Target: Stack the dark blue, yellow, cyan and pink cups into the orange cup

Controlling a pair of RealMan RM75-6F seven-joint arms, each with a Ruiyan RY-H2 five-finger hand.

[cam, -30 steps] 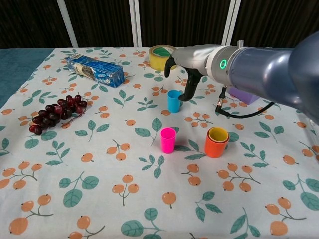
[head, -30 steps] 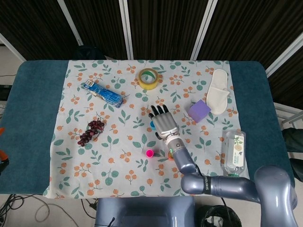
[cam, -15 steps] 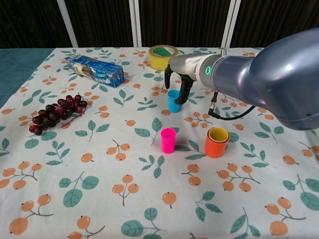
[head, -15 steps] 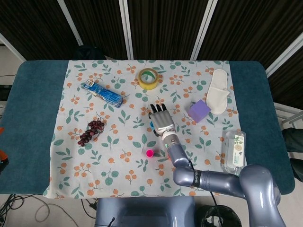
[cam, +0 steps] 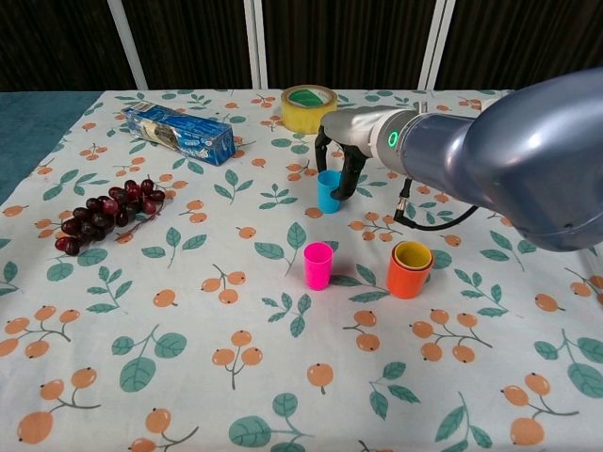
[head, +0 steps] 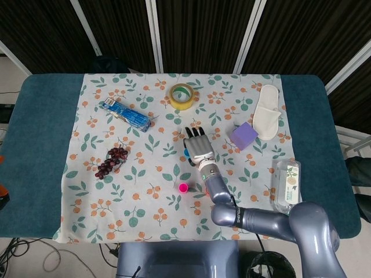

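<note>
Teal table (head: 40,145) under a floral cloth (head: 145,191), a water bottle (head: 286,186) straddling the cloth's right edge.

Looks like a lab demo setup: floral tablecloth (head: 145,191) over a teal table (head: 40,145), black curtain panels (head: 197,35) at 12 o'clock.

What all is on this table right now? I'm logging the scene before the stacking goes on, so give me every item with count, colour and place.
cyan cup: 1, cyan, mid-table under the right hand
pink cup: 1, pink, near centre
orange cup: 1, orange, right of pink
yellow cup: 1, yellow, nested in orange
tape roll: 1, yellow, far centre
snack packet: 1, blue, far left
grapes: 1 bunch, dark red, left
block: 1, purple, right
slipper: 1, white, far right
bottle: 1, clear, right edge
right hand: 1, grey, fingers around cyan cup
</note>
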